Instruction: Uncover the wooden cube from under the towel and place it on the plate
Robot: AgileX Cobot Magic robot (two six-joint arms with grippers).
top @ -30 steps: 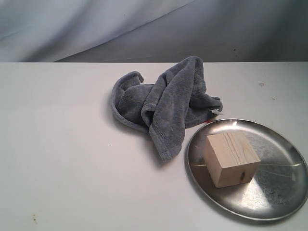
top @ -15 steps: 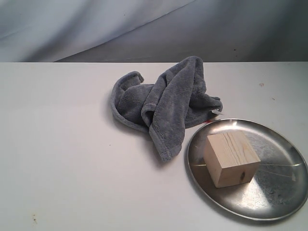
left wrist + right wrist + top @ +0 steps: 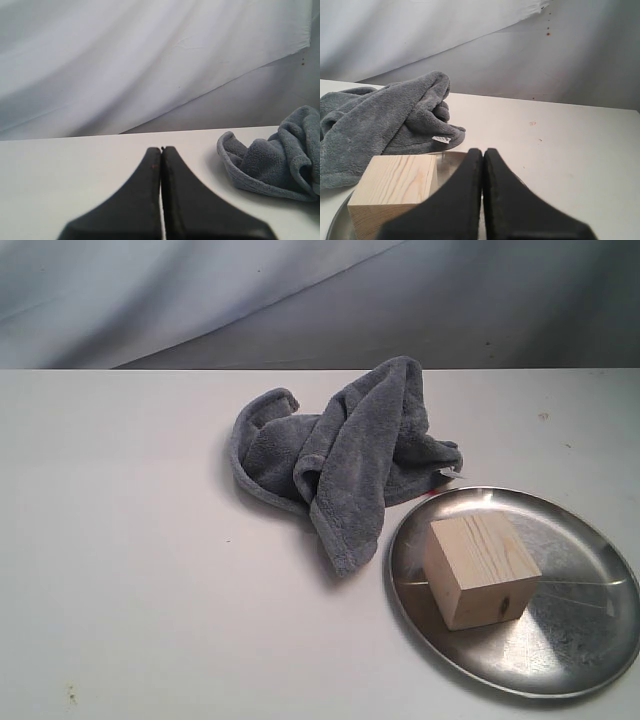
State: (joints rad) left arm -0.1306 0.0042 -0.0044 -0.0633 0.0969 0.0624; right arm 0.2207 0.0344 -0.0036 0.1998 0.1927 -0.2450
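Observation:
The wooden cube [image 3: 481,569] stands uncovered on the silver plate [image 3: 590,630] at the front right of the table; the right wrist view also shows the cube [image 3: 395,185] on the plate [image 3: 337,220]. The blue-grey towel [image 3: 345,455] lies crumpled just behind and left of the plate, its tag [image 3: 441,139] near the rim. Neither arm shows in the exterior view. My left gripper [image 3: 161,149] is shut on nothing, over bare table with the towel [image 3: 275,162] off to one side. My right gripper [image 3: 483,150] is shut and holds nothing, beside the cube.
The white table [image 3: 130,570] carries only the towel and the plate with the cube. A grey-white cloth backdrop [image 3: 200,300] hangs behind the table's far edge.

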